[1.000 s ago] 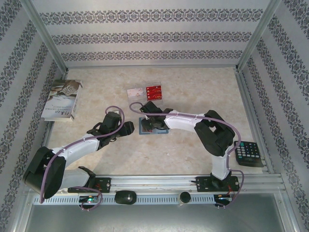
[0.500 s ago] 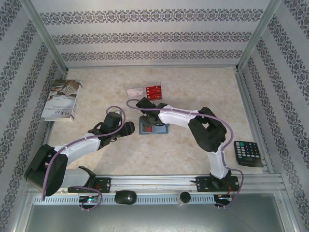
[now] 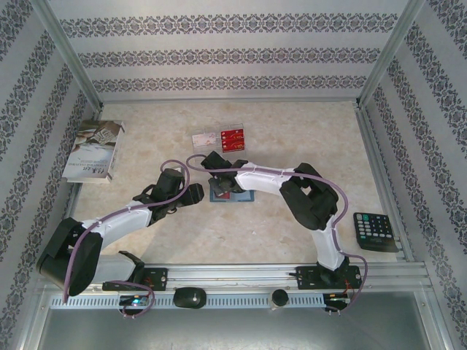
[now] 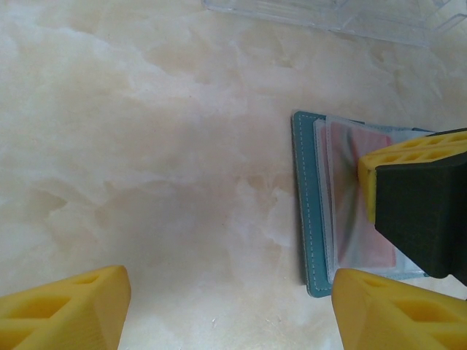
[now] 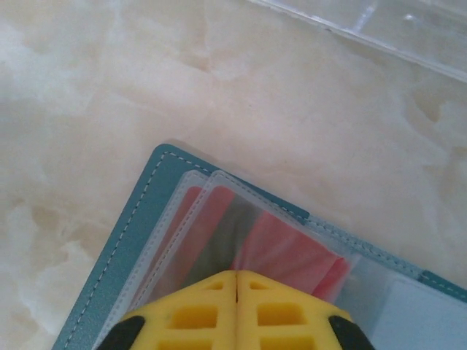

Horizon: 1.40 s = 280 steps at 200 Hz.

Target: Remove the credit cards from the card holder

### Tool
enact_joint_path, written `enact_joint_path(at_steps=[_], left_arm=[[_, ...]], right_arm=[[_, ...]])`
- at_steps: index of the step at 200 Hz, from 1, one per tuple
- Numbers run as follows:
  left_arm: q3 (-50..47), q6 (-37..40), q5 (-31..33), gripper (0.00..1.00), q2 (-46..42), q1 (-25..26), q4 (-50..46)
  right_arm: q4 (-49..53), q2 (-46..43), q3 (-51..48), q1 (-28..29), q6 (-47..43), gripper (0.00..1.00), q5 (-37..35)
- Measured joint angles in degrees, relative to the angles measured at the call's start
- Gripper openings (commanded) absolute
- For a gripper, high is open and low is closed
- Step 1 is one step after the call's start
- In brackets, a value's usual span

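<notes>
1. Extraction looks like the step in hand. The card holder (image 5: pixel 117 240) lies open and flat on the table (image 4: pixel 146 146), roughly mid-table in the overhead view. Clear sleeves fan up from its teal panel, and there's a red card (image 5: pixel 284 251) inside one of them.
2. The right gripper (image 5: pixel 237 288) has its fingers pressed tight together, no gap, right at the edge of that sleeve. Can't tell from here whether it has actually nipped the card or just the plastic.
3. The left gripper (image 4: pixel 226 313) is spread wide. It hovers over bare table just beside the holder, on the left arm's side, touching nothing.
4. Three credit cards (image 3: pixel 233 136), two red and one pale, lie toward the far side. They seem to be in the clear tray (image 4: pixel 328 11), so my guess is the job is partway done.
5. Next move, as I see it: draw the card out along the sleeve opening, nice and slow. Nothing pins the holder down, so it'll probably want to drag or lift along with it. The left gripper is well placed to press on the teal edge.
6. Writing: there's white print on the red cards in the tray, but it's too small to read. Same goes for the booklet (image 3: pixel 93 151) cover and the calculator (image 3: pixel 375 231) keys. No brand I can make out anywhere.
</notes>
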<state>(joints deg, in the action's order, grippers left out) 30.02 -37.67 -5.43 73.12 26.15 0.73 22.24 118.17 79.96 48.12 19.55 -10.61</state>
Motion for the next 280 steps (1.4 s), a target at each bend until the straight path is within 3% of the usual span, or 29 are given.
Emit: enact_joint_path(at_steps=[62,80,90,104,176,235,280], left_arm=[[0.0,0.0,-0.6,0.73,0.0,0.0,0.3],[0.0,0.0,-0.6,0.73,0.6,0.0,1.6],[0.0,0.0,-0.9,0.73,1.1,0.0,2.2],[0.0,-0.1,-1.1,0.73,1.5,0.0,2.6],[0.0,0.0,-1.7,0.73,1.6,0.0,2.8],[0.0,0.0,-2.2,0.73,1.6,0.0,2.8],[0.0,0.0,-5.2,0.69,1.7,0.0,4.7]], right_arm=[[-0.3,-2.3,-1.6,-1.2,0.5,0.05,4.4],[0.6,-3.5,-1.6,-1.5,1.6,0.21,6.5],[0.8,-4.1,-1.7,-1.5,2.8,0.37,7.3],[0.9,-5.0,-1.9,-1.5,3.3,0.40,7.5],[3.3,-4.3,-3.4,-1.5,3.3,0.36,5.6],[1.6,-3.2,-3.7,-1.4,3.5,0.00,5.2],[-4.3,-5.5,-8.3,-3.2,3.3,0.00,9.3]])
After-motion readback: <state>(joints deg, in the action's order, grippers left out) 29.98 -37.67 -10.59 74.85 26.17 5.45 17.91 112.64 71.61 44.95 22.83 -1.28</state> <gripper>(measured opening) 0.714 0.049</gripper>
